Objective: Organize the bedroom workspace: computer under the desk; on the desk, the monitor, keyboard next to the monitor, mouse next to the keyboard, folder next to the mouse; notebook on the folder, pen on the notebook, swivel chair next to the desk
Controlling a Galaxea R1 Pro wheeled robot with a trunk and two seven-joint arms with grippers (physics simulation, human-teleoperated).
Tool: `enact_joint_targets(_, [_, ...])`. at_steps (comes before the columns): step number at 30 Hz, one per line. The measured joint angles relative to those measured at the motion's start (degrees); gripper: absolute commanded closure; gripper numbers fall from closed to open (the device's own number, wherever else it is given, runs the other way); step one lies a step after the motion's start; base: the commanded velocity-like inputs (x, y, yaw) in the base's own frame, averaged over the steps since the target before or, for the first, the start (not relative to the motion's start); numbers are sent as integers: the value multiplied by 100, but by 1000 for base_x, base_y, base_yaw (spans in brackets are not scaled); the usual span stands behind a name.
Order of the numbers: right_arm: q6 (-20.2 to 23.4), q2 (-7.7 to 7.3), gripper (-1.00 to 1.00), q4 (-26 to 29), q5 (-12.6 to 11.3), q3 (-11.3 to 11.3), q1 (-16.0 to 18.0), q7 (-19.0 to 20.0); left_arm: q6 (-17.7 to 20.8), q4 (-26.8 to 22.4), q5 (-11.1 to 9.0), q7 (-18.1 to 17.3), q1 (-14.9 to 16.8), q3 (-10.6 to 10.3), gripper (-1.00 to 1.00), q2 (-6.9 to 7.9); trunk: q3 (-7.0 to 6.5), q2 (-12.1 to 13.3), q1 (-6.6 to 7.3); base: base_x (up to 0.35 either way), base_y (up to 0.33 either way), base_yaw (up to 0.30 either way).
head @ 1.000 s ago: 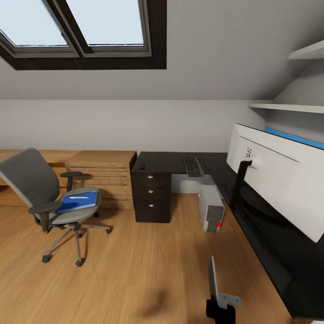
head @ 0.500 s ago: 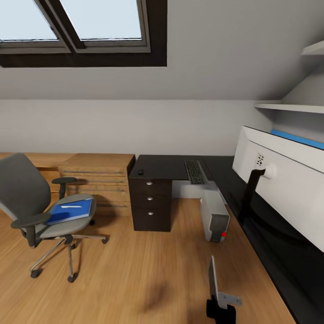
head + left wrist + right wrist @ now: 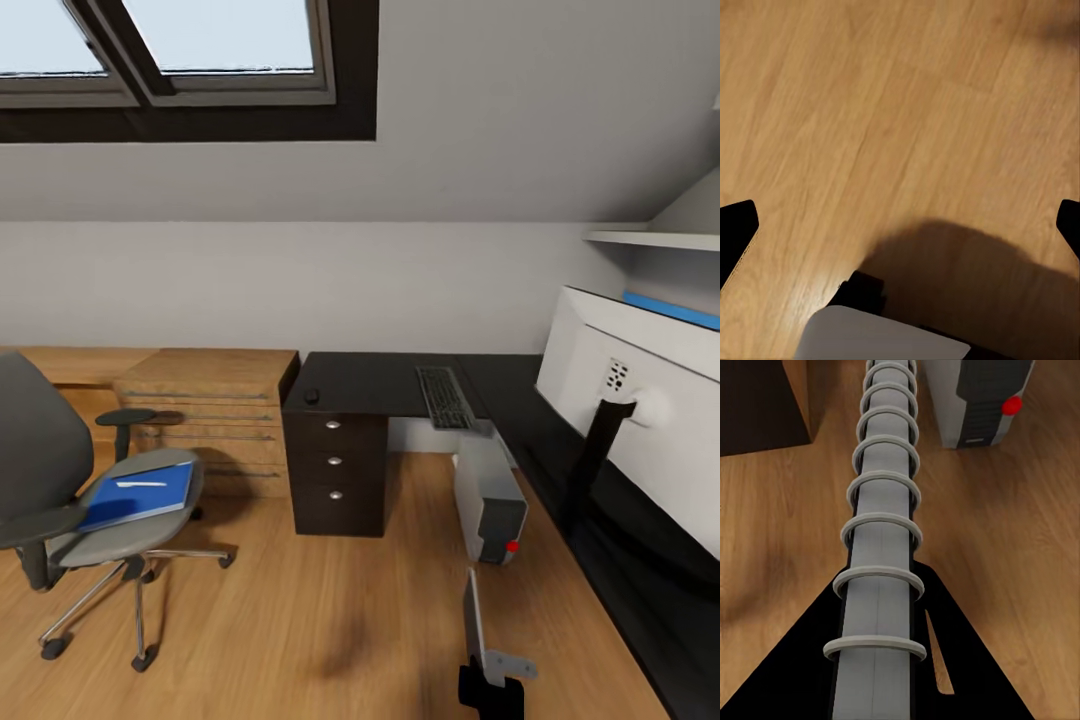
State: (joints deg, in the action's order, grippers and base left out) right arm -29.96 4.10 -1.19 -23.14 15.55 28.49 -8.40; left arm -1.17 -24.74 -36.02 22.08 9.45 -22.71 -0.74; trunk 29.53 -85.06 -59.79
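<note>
My right gripper (image 3: 490, 688) is shut on the notebook (image 3: 473, 620), which stands edge-on above the floor; its ring-bound spine (image 3: 881, 532) runs away from the gripper (image 3: 877, 660). At the left the grey swivel chair (image 3: 35, 450) carries the blue folder (image 3: 140, 497) with a thin white pen (image 3: 140, 482) on it. The black desk (image 3: 370, 375) holds the keyboard (image 3: 445, 397), the small dark mouse (image 3: 312, 396) and the monitor (image 3: 655, 440), seen from its white back. The computer (image 3: 492, 495) stands on the floor by the desk. My left gripper (image 3: 900, 225) hangs open over bare floor.
A black drawer unit (image 3: 335, 470) stands under the desk's left end, with low wooden shelf units (image 3: 205, 400) beside it. A wall shelf (image 3: 650, 240) hangs at the right above the monitor. Wood floor (image 3: 300, 620) lies open between the chair and the desk.
The whole picture has shifted, so the camera moved: chair and folder sit lower and further left, monitor further right. The right gripper with the notebook keeps its place in the picture.
</note>
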Motion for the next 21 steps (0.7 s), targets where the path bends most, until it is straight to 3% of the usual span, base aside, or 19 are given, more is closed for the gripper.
enact_joint_targets(21, [-1,-5,100,16,21,2,-105,10,20,0,23,-9,0,-50,-100,-1,0,0,0,333,118,0])
